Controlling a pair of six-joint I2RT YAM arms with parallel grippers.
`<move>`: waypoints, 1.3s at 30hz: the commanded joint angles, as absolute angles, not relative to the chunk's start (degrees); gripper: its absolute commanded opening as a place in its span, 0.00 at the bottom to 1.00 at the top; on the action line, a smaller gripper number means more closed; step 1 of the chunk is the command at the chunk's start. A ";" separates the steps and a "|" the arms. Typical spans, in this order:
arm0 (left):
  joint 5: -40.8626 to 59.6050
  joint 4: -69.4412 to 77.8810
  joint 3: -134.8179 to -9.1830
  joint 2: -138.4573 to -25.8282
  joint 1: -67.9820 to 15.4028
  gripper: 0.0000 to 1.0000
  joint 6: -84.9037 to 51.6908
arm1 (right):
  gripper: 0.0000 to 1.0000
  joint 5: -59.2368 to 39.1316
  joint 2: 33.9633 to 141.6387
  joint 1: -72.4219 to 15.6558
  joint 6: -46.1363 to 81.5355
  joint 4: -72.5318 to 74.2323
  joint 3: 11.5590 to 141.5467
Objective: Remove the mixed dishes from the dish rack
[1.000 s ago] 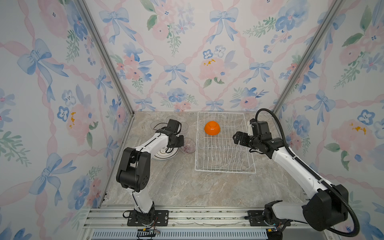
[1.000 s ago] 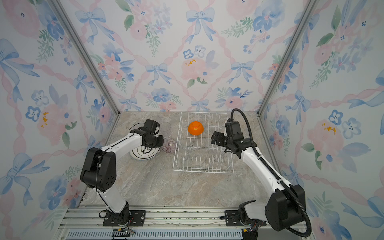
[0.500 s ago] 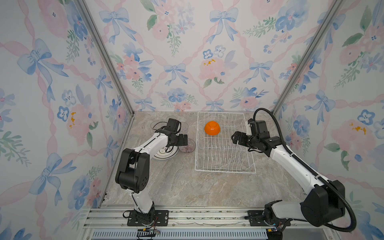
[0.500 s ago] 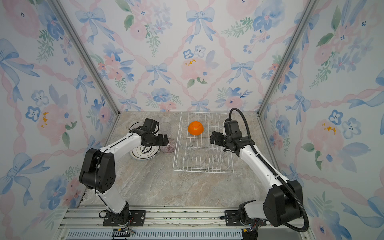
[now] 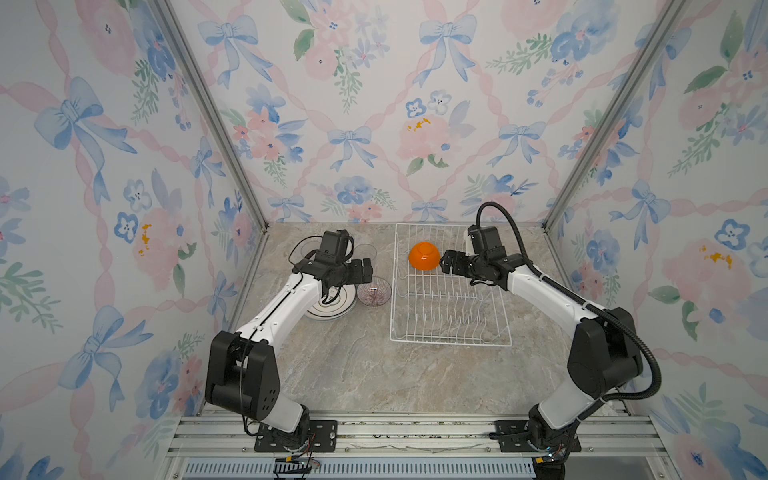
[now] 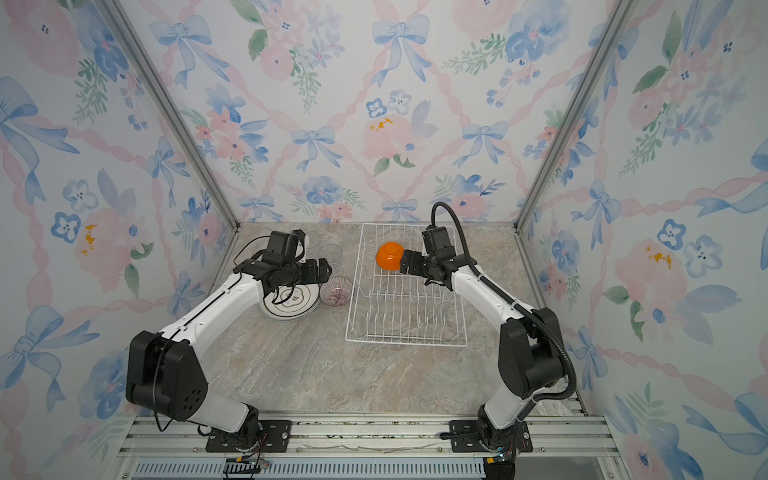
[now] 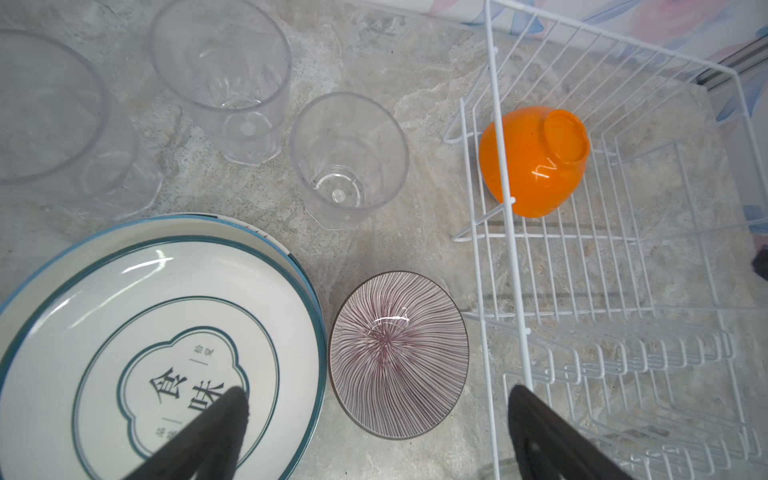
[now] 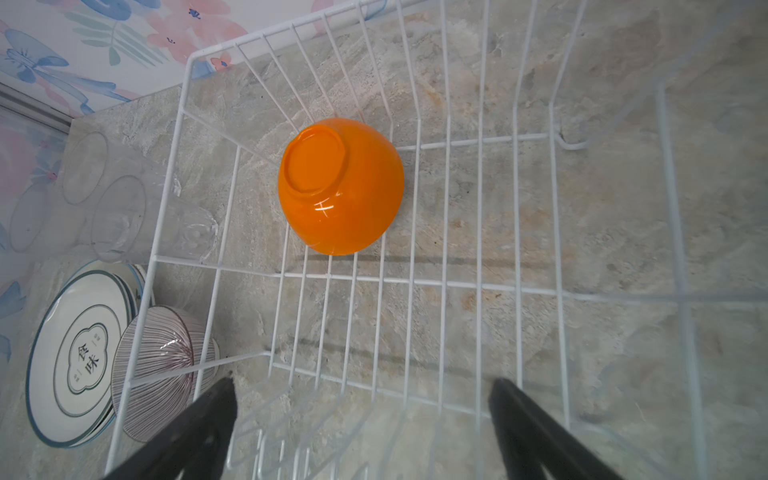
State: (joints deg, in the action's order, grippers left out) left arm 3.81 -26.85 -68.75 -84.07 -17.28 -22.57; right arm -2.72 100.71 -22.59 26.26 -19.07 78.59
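The white wire dish rack holds only an orange bowl, lying upside down and tilted at its far end. My right gripper hangs open just to the right of the orange bowl, with nothing between its fingers. My left gripper is open above a small ribbed bowl, which stands on the table between the rack and a stack of white plates. Clear tumblers stand upright behind them.
The rack's left wall runs close beside the ribbed bowl. Rows of upright prongs fill the near half of the rack. The booth's back wall stands right behind the rack, and the side wall close to its right.
My left gripper has opened and let the ribbed bowl go onto the table beside the plates. My right gripper has moved left and back, closer to the orange bowl.
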 commanded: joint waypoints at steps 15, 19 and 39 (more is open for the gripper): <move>1.20 -26.73 -62.65 -78.21 -17.75 0.98 -22.59 | 0.97 4.81 122.94 -26.33 17.48 -14.16 98.07; 0.86 -26.73 -62.88 -79.35 -17.72 0.98 -22.85 | 0.97 6.13 125.02 -26.36 15.56 -14.89 100.70; 0.68 -26.74 -62.40 -79.68 -17.71 0.98 -24.34 | 0.97 3.66 133.54 -26.67 9.97 -25.24 114.21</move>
